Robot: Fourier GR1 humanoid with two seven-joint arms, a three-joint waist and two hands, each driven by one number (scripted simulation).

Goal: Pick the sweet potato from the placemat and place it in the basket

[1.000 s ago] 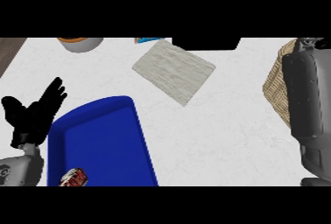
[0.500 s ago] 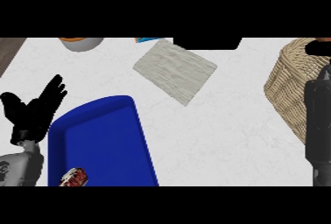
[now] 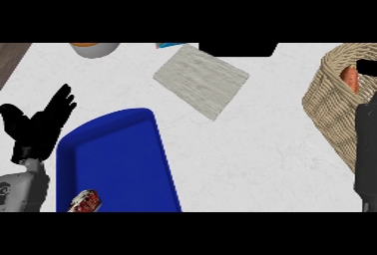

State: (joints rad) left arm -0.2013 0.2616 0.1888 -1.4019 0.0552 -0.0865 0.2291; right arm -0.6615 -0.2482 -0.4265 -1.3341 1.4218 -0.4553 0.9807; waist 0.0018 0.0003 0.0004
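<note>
Resting inside wicker basket [image 3: 331, 107]: sweet potato [image 3: 352, 79], right hand state indeterminable. Beside blue tray [image 3: 117, 159] holding red packet [image 3: 86, 201]: left hand [image 3: 40, 124], fingers released.

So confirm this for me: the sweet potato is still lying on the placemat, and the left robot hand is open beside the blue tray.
Not quite. The head view shows the placemat bare; the sweet potato is already inside the basket at the right edge. The rest holds: the left robot hand is open beside the blue tray.
</note>
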